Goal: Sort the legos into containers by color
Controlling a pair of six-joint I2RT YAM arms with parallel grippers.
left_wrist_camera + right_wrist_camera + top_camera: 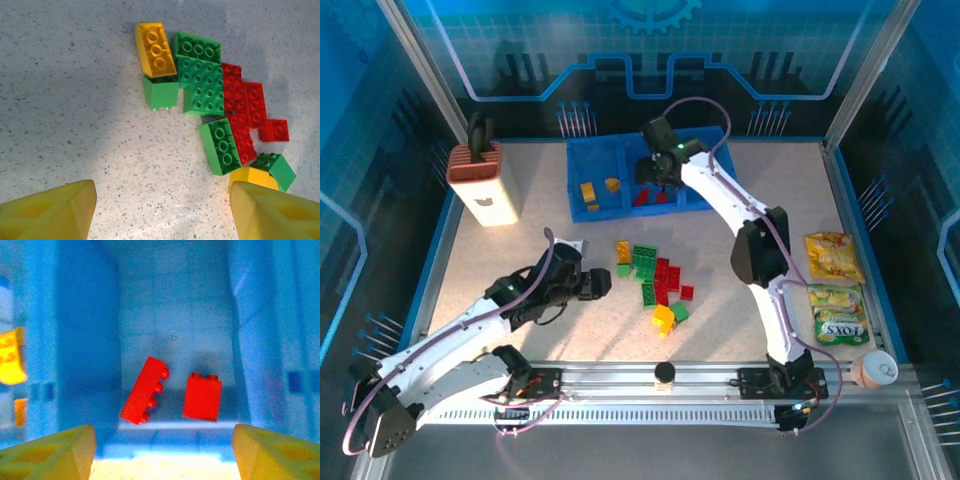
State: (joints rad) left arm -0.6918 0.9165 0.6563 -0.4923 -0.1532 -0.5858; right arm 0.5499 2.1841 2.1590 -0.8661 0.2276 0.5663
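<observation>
The containers are three compartments of one blue bin [582, 152] at the back. Its left compartment holds three yellow-orange legos [587, 192]. The middle one holds two red legos [145, 390], one lying tilted, the other [202, 396] upright. My right gripper [162, 452] hangs open over that middle compartment [655, 178], nothing between its fingers. A loose pile of red, green and yellow legos [655, 280] lies mid-table. My left gripper [162, 212] is open just left of the pile [605, 283], well above bare table. Nearest its right finger are a green brick [222, 146] and a yellow one [252, 177].
A white and brown box [485, 190] stands at the back left. Yellow snack packets [833, 255] and a cup [875, 370] lie along the right edge. The right arm crosses over the bin's right compartment. A black knob [665, 373] sits on the front rail.
</observation>
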